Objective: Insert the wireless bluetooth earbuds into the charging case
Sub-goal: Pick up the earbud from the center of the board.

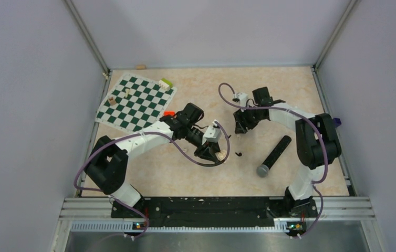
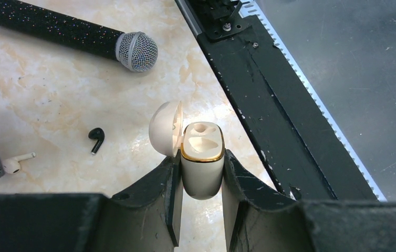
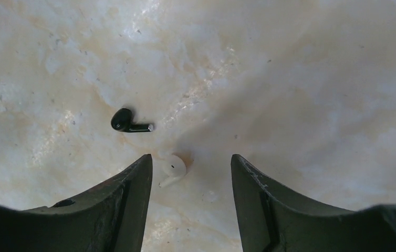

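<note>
The charging case (image 2: 201,176) is cream-white with a gold rim, not black. Its lid (image 2: 164,128) hangs open and both wells look empty. My left gripper (image 2: 201,155) is shut on its body and holds it upright near the table's front middle (image 1: 212,152). A black earbud (image 2: 96,137) lies on the table, also in the right wrist view (image 3: 127,123) and the top view (image 1: 238,154). A white earbud (image 3: 172,169) lies between the fingers of my open right gripper (image 3: 190,161), close to its left finger (image 3: 133,194). It also shows in the left wrist view (image 2: 14,163).
A black microphone (image 1: 273,156) with a grey head lies right of the earbuds. A green-and-white chessboard (image 1: 135,101) with small pieces lies at the back left, an orange-red block (image 1: 168,113) beside it. The black front rail (image 2: 269,100) runs close to the case.
</note>
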You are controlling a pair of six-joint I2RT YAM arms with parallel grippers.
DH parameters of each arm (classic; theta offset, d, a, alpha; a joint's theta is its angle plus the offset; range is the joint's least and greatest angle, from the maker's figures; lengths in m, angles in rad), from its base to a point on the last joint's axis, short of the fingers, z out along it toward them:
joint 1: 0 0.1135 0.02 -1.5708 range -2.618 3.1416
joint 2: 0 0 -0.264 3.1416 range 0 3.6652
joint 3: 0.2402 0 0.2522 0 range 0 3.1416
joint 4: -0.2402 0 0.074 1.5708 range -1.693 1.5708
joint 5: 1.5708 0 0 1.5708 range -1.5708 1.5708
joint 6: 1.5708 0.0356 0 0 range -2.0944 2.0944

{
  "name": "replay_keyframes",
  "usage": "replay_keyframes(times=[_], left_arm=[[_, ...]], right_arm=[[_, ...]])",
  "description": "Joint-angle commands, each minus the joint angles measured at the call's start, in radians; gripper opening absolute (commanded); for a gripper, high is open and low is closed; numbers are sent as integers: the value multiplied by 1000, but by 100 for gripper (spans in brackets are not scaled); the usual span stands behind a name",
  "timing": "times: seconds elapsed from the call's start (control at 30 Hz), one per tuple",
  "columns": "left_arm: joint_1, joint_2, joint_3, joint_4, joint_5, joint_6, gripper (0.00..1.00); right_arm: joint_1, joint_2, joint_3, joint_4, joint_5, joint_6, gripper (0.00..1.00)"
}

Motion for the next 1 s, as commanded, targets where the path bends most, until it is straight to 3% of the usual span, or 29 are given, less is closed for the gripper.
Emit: replay_keyframes(times=[0.0, 0.23, 0.77, 0.97], left_arm=[[4, -56, -4, 35, 36, -2, 0], [4, -59, -9, 45, 41, -6, 0], [3, -42, 15, 36, 43, -16, 0], [3, -46, 12, 36, 42, -15, 0]], right_arm=[[50, 34, 62, -99, 78, -83, 55], [71, 31, 77, -139, 82, -128, 53], [92, 54, 61, -137, 70, -166, 37], [96, 55, 53, -120, 82, -179, 17]])
